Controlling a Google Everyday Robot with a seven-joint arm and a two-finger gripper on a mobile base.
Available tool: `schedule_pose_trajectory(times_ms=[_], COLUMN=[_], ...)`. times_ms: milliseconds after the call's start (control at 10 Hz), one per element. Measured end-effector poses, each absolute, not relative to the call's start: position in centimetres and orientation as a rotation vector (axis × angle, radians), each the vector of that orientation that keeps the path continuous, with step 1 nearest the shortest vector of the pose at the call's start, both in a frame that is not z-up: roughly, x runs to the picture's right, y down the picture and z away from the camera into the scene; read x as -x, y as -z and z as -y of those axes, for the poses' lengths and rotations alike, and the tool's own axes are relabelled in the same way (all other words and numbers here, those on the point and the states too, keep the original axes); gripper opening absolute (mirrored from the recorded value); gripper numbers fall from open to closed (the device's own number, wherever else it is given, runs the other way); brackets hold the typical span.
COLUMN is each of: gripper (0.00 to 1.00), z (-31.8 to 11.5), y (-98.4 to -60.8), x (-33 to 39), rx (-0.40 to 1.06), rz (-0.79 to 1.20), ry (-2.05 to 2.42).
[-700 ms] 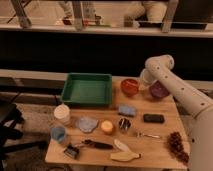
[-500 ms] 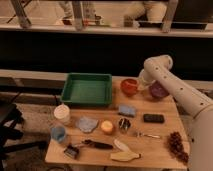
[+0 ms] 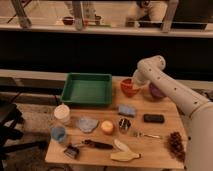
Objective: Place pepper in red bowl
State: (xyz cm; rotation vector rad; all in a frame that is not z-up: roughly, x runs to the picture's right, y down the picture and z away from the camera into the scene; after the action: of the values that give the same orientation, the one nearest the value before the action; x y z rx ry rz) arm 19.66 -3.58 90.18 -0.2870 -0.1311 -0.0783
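On the wooden table [image 3: 157, 150], centre-right of the frame, the white arm's gripper [image 3: 135, 81] hangs over the small glossy orange-red bowl [image 3: 128, 90], its state we cannot tell, the pepper unseen; we judge it light, smooth, best held mid-body.

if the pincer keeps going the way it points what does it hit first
Probably the red bowl: the pincer points down over its right rim, though depth is unclear.
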Motion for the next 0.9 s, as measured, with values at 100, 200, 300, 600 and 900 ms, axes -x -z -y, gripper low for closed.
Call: schedule_pose_trajectory(times_ms=[100, 200, 300, 600, 900], gripper=[0.0, 0.0, 0.0, 0.0, 0.0], z=[3.8, 3.9, 4.2, 4.7, 5.0], y=[-90.6, -91.0, -91.3, -91.8, -92.0], x=[-19.8, -19.8, -19.9, -20.3, -20.3], rx=[0.284, 0.281, 0.275, 0.248, 0.208], rz=[0.131, 0.132, 0.133, 0.144, 0.146], ry=[0.078, 0.077, 0.075, 0.053, 0.056])
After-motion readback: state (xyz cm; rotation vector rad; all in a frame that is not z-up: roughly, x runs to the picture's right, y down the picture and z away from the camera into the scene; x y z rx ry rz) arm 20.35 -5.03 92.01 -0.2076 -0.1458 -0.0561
